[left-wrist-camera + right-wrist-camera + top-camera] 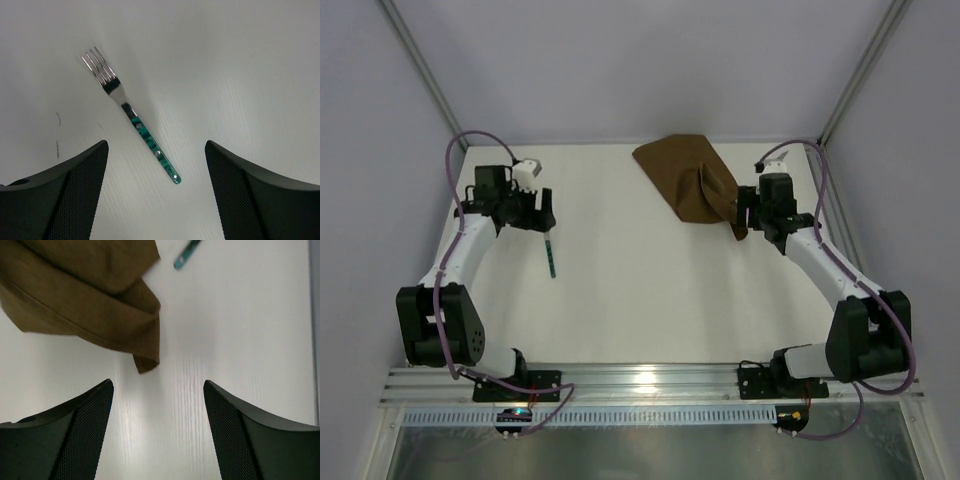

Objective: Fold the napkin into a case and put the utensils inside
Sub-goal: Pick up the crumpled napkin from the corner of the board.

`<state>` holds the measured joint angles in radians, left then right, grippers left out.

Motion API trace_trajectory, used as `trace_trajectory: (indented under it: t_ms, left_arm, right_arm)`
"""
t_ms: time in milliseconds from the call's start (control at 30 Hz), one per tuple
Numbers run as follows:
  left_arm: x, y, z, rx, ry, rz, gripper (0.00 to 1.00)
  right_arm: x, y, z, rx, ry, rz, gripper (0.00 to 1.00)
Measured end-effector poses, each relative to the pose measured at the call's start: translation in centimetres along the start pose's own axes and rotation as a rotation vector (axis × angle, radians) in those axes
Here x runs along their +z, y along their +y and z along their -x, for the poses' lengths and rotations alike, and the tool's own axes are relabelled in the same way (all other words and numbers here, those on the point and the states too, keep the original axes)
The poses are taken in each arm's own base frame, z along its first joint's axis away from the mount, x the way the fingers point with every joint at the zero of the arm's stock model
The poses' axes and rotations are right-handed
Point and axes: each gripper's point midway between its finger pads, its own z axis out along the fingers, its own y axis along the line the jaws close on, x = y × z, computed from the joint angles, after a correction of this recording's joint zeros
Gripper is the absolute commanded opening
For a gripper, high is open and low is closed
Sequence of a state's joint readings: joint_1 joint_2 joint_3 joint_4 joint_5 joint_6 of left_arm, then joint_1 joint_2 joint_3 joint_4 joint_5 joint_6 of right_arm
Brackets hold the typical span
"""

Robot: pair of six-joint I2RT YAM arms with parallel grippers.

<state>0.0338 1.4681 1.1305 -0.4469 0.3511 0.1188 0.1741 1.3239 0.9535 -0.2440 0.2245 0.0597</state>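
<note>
Napkin [682,180] lies rumpled at far right of desk [640,300], 1 corner just ahead of right jaws (apart, holding nothing). Fork [150,142] lies flat at left, handle end seen between left jaws, also apart, not touching it. Teal handle tip [186,254] beside napkin.

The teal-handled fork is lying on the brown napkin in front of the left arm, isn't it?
No. The teal-handled fork lies on the white table in front of the left arm, not on the brown napkin; the left wrist view shows it.
</note>
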Motion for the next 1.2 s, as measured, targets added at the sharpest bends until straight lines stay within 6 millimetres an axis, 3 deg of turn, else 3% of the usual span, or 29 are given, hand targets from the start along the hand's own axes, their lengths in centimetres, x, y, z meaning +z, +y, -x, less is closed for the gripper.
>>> trace_trajectory:
  t_ms: [100,233,467,567,767,867,900,933,1100,1200]
  left_arm:
    - [-1.0,-0.5,-2.9,0.005,0.116,-0.015,0.80]
    - [-3.0,-1.1,-4.2,0.030,0.167,-0.018,0.81]
    - [-4.5,-1.7,-4.9,0.047,0.193,-0.025,0.81]
    - [-4.6,-1.7,-5.1,0.043,0.205,-0.027,0.81]
    - [-4.8,-1.7,-5.3,0.039,0.217,-0.024,0.81]
    - [-4.9,-1.5,-5.1,0.043,0.218,-0.009,0.80]
    - [-4.9,-1.4,-5.1,0.044,0.218,-0.005,0.80]
    - [-4.9,-1.3,-5.1,0.044,0.220,-0.003,0.80]
    - [-5.1,-1.5,-5.2,0.041,0.242,-0.013,0.79]
    - [-5.6,-2.0,-5.0,0.037,0.249,-0.035,0.79]
  right_arm:
    - [1.7,-1.3,-4.8,0.008,0.187,-0.017,0.76]
    - [3.1,-2.4,-8.1,0.043,0.311,-0.019,0.75]
    - [5.3,-0.4,-12.7,0.043,0.473,0.082,0.71]
    - [6.2,-0.1,-12.8,0.043,0.490,0.087,0.68]
    - [9.3,0.0,-10.8,0.057,0.468,0.073,0.56]
    - [10.5,0.1,-9.9,0.061,0.459,0.072,0.37]
    - [10.7,0.2,-9.7,0.062,0.456,0.073,0.12]
    - [11.0,0.2,-9.6,0.058,0.454,0.076,0.04]
    - [10.7,0.7,-8.7,0.069,0.452,0.085,0.04]
    - [9.3,2.3,-7.1,0.021,0.447,0.117,0.04]
